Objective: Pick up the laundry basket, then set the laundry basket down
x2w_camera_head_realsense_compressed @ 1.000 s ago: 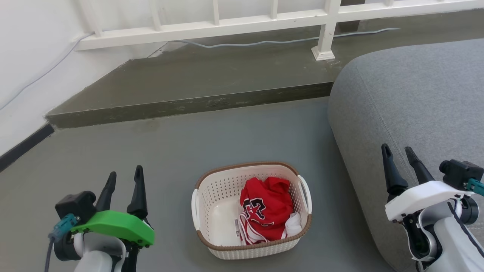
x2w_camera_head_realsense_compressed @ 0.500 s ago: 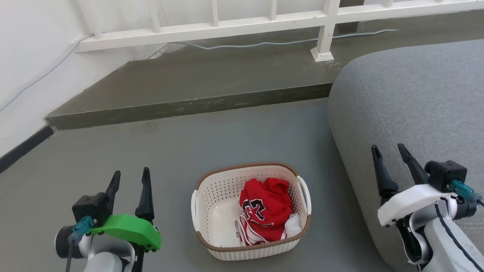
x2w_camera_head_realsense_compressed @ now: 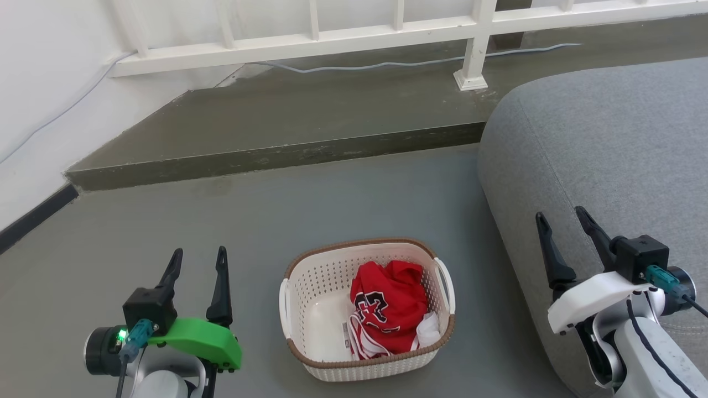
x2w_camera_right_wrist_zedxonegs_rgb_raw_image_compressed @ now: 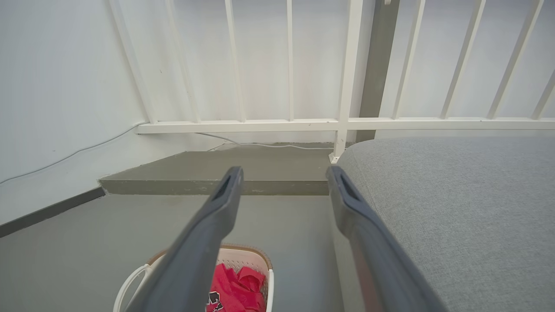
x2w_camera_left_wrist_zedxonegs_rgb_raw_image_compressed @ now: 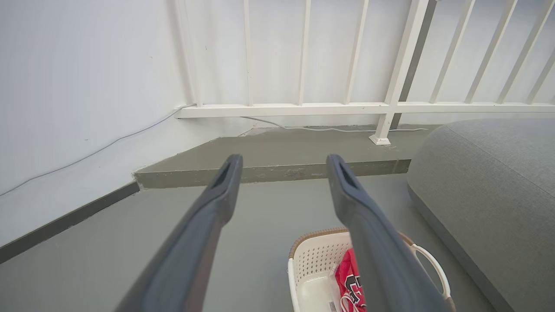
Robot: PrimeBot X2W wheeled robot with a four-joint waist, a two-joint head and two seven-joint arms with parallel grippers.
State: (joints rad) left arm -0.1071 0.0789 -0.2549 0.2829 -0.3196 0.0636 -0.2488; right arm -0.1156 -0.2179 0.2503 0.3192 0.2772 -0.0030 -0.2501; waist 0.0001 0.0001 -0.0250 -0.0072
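The left gripper [x2w_camera_head_realsense_compressed: 199, 260] and right gripper [x2w_camera_head_realsense_compressed: 558, 218] point forward on either side of the laundry basket [x2w_camera_head_realsense_compressed: 315, 287], jaws apart, holding nothing.

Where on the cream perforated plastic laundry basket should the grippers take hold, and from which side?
Probably the laundry basket's two white loop handles: left gripper on the left handle, right gripper on the right handle, each from outside. The handles bow off the end walls, leaving finger gaps.

No legible text or numbers. Black-and-white printed figures on the red jersey [x2w_camera_head_realsense_compressed: 390, 309] in the laundry basket [x2w_camera_head_realsense_compressed: 318, 279]: crumpled, cannot be read.
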